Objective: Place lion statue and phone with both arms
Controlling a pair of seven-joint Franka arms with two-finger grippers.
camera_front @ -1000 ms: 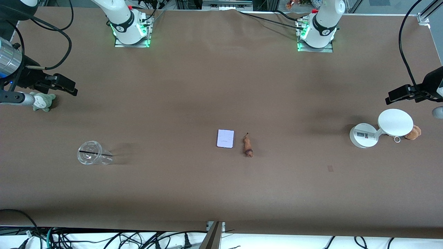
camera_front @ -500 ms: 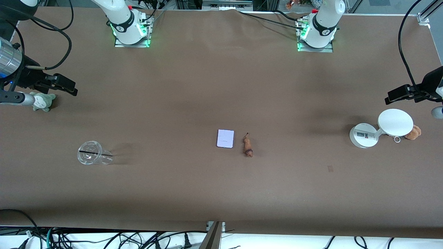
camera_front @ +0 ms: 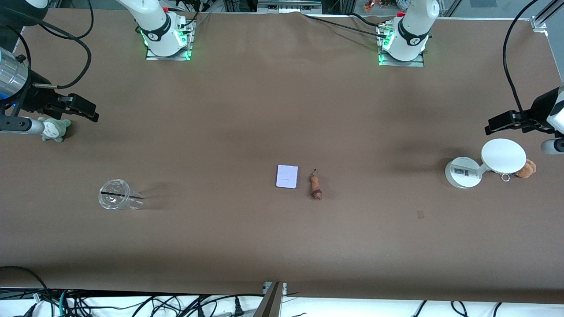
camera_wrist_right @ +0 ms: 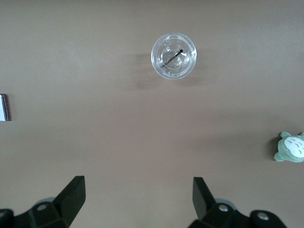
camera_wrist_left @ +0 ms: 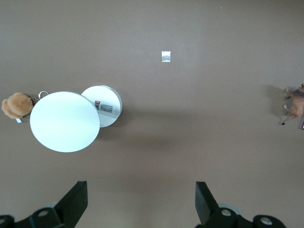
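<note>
Two hands hang spread wide and empty at the ends of the surface point(camera_front: 246, 246). The left hand point(camera_wrist_left: 140, 204) is over bare surface near the white two-disc gadget point(camera_front: 484, 165) and a tan plush toy point(camera_front: 526, 168). The right hand point(camera_wrist_right: 137, 199) waits beside a grey-green plush toy point(camera_front: 55, 128), near a clear cup point(camera_front: 115, 200). At mid-surface the phone point(camera_front: 287, 176) lies flat, the lion statue point(camera_front: 315, 186) just beside it toward the left arm's end, not touching.

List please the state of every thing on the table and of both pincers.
phone: flat on the table, free.
lion statue: standing beside the phone, apart from it.
clear cup: upright, black straw inside.
white two-disc gadget: opened.
left pincer: open, empty.
right pincer: open, empty.
</note>
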